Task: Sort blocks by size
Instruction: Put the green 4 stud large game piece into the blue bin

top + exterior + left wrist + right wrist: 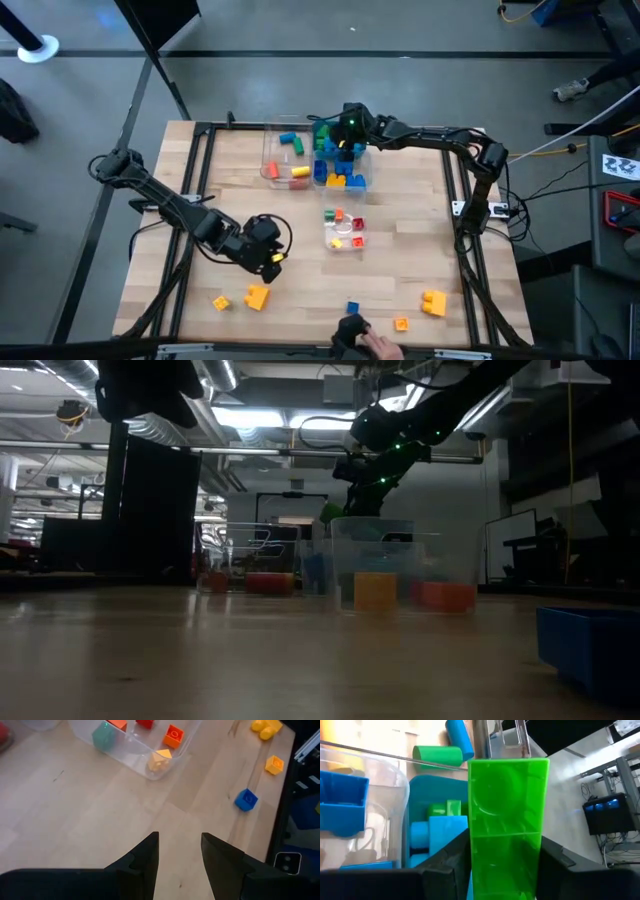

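My right gripper (345, 125) is at the table's far middle, shut on a long bright green block (507, 815). It holds the block above the teal tub of blue and green blocks (340, 168); the low view shows the green block (331, 512) over the tub (385, 560). My left gripper (180, 852) is open and empty, high over bare wood at the near left (268, 252). Loose blocks lie near the front edge: a blue one (246, 799), an orange one (274, 764) and a yellow one (265, 726). My right gripper pinches the green block between its two fingers (451, 865), one on each long side (472, 860), at the end nearer the wrist. The block sticks out past the fingertips, its hollow underside toward the wrist camera. It is lifted clear above the tub.
A small clear tub with tiny blocks (345, 232) stands mid-table, and a tub with medium blocks (285, 160) at the far left of centre. Yellow-orange blocks (255, 297) lie near the front left and a yellow one (433, 302) at the front right. A person's hand (375, 343) is at the near edge.
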You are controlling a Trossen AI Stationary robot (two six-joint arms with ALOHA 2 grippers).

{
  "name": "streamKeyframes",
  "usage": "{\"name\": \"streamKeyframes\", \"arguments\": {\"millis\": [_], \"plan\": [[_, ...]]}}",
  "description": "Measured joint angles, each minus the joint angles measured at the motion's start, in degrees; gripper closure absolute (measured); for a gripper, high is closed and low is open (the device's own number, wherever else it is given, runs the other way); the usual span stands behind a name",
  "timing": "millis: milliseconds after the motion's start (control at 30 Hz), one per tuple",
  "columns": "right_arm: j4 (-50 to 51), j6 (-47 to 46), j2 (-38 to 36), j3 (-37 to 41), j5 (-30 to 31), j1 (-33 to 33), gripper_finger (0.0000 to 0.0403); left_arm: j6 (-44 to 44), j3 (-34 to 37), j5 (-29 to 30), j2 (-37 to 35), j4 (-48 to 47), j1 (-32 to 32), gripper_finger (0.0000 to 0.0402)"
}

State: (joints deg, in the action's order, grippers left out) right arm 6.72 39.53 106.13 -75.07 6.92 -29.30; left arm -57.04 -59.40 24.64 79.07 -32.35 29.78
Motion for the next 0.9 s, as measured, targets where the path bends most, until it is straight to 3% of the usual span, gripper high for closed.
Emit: {"name": "streamKeyframes", "arguments": {"millis": [433,900], "plan": [[-0.04,-0.22,0.00,0.00,0.30,-1.14,0.0240,-0.02,0.00,0.00,0.00,0.01,-0.02,0.0270],[-0.70,-0.57,0.00,0.00,0.55,-1.11,0.0184,-0.02,0.00,0.00,0.02,0.01,-0.02,0.0270]]}}
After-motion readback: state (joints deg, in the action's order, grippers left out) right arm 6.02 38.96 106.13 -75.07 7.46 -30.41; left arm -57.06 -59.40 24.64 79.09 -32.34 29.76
